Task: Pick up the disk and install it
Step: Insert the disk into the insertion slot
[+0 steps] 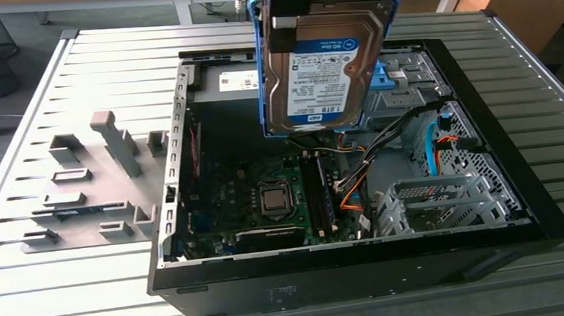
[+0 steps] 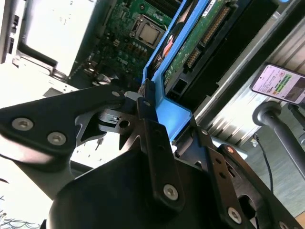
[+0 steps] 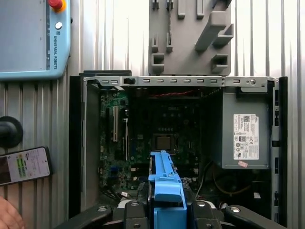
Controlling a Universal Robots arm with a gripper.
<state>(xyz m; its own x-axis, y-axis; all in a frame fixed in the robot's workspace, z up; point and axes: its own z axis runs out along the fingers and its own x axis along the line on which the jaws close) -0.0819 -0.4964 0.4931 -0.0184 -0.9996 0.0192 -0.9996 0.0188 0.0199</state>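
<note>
One disk (image 1: 324,69): hanging above the open computer case (image 1: 545,213), touching none of its walls.
Room: free air on every side of it; the motherboard (image 1: 264,195) and cables (image 1: 356,187) lie below.
Long axis: vertical, connector end up, label facing the exterior view.
Gripper (image 3: 167,210): clenched on the disk's blue rail frame at its upper end.
</note>
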